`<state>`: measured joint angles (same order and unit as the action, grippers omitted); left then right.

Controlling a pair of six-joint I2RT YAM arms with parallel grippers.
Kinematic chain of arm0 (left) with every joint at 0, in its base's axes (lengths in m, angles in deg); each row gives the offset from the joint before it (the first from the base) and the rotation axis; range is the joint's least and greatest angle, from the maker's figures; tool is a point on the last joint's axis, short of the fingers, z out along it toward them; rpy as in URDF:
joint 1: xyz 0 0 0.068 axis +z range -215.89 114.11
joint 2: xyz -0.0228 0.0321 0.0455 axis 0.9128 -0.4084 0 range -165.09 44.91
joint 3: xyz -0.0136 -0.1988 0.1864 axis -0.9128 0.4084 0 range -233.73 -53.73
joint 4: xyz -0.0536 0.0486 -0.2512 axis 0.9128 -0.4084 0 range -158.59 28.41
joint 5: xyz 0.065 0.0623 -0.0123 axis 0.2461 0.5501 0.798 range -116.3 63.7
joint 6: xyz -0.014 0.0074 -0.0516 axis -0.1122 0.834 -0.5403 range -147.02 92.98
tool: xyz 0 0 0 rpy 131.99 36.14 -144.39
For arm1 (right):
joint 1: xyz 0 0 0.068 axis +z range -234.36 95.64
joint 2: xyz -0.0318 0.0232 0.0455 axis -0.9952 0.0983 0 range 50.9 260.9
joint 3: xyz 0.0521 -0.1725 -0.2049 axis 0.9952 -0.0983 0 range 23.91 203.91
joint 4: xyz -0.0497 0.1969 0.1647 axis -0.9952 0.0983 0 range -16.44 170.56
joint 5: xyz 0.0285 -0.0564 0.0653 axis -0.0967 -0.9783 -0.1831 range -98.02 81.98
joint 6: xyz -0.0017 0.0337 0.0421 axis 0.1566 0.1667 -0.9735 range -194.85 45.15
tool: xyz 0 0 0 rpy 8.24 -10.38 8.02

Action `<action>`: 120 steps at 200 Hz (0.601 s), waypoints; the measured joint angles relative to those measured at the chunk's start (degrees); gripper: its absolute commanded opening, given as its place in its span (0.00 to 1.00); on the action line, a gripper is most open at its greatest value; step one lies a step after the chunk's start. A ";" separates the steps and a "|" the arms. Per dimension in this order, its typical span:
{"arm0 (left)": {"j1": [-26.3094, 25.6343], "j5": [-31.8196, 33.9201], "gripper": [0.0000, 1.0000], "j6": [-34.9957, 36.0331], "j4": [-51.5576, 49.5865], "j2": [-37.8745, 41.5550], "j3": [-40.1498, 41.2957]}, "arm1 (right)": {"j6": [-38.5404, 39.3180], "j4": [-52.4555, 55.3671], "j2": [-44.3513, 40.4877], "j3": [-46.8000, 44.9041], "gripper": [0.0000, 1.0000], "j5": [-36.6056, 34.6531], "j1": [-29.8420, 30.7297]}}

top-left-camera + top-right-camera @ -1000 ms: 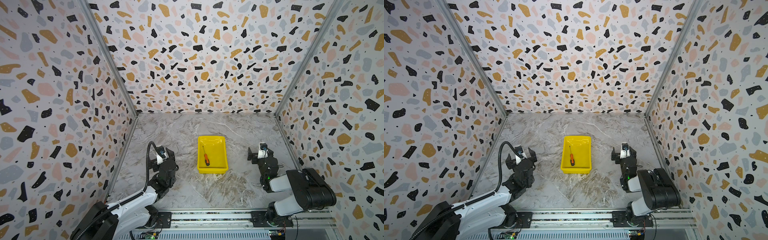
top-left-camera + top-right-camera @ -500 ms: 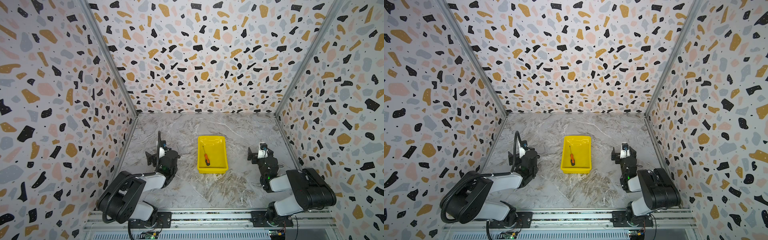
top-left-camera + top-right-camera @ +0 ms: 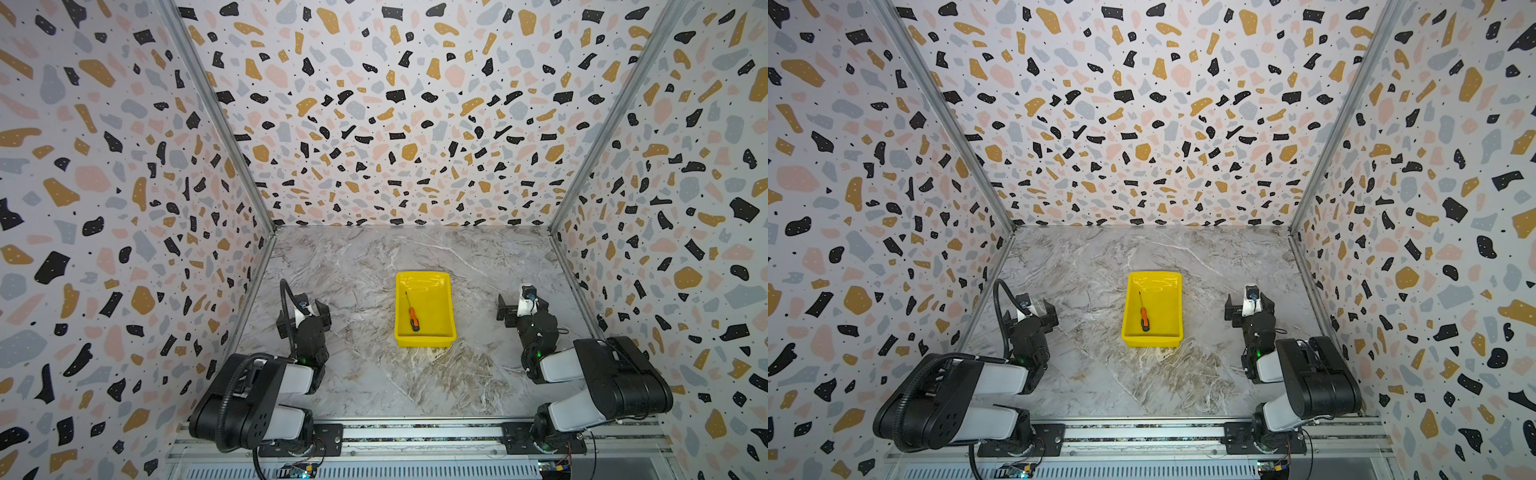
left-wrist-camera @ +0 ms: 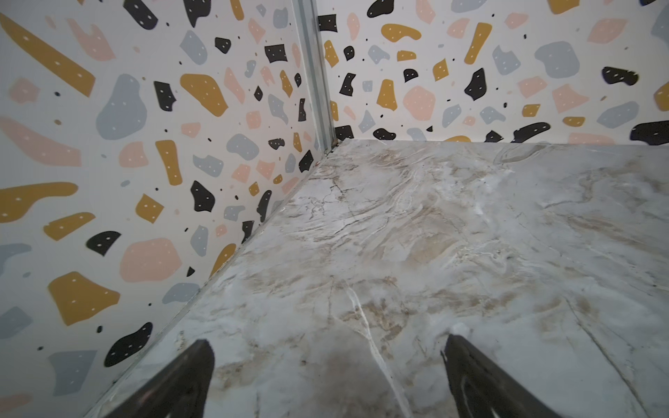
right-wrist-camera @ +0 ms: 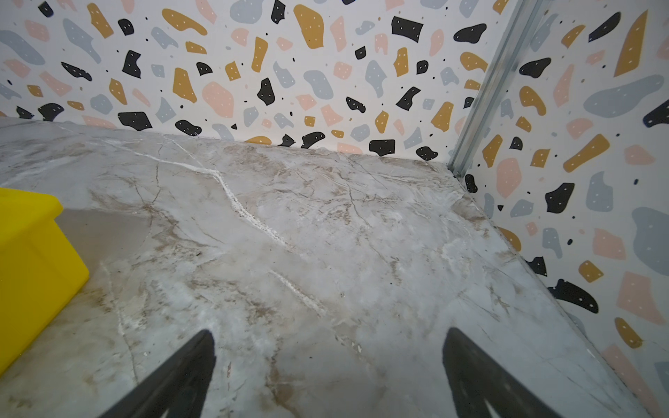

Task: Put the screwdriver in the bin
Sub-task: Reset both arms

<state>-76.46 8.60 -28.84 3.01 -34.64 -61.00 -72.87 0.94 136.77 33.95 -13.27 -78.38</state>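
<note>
**Orange screwdriver lies in the yellow bin, both grippers apart and empty**

Black and white, the two folded arms sit nearest, mounted on the rail at the front edge of the marble-patterned table (image 3: 374, 374).

The left gripper (image 3: 303, 316) rests low over the table on its own side. In the left wrist view its two dark fingers (image 4: 181, 380) stand wide apart with only bare marble between them. Beyond those fingertips the table runs to the speckled wall corner.

The right gripper (image 3: 521, 309) sits low on the opposite side. In the right wrist view its fingers (image 5: 173, 376) are likewise spread wide, holding nothing, marble showing through the gap. A corner of the bin (image 5: 32, 253) appears off to one side of these fingers, ahead of them and clear of them, not touching.

Between the two grippers, well apart from each, stands the bin (image 3: 444, 307), flat on the table. In both top views the screwdriver (image 3: 413, 319) lies on the bin's floor, on the half nearer the left gripper's fingers. Its black end points towards the arms' bases, and its thin shaft points towards the far wall. In a top view the screwdriver (image 3: 1144, 319) lies close to the bin (image 3: 1173, 307) wall on that side.

Farther still, bare marble reaches the speckled back wall (image 3: 415, 124).
</note>
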 measured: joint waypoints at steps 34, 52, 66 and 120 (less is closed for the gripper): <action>0.20 -2.60 1.00 -0.50 1.51 0.13 0.00 | -0.35 1.25 0.00 0.66 0.99 1.86 -0.90; 0.28 -2.99 1.00 -0.55 1.55 0.13 0.00 | -0.46 1.55 0.00 0.96 0.99 2.64 -1.29; 0.28 -3.13 1.00 -0.55 1.55 0.13 0.00 | -0.50 1.66 0.00 0.96 0.99 3.02 -1.44; 0.28 -3.37 1.00 -0.57 1.57 0.13 0.00 | -0.57 2.16 0.02 1.62 0.99 3.61 -1.49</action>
<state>-76.18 5.23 -29.41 4.59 -34.50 -61.00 -73.44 3.10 136.79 35.57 -9.67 -79.86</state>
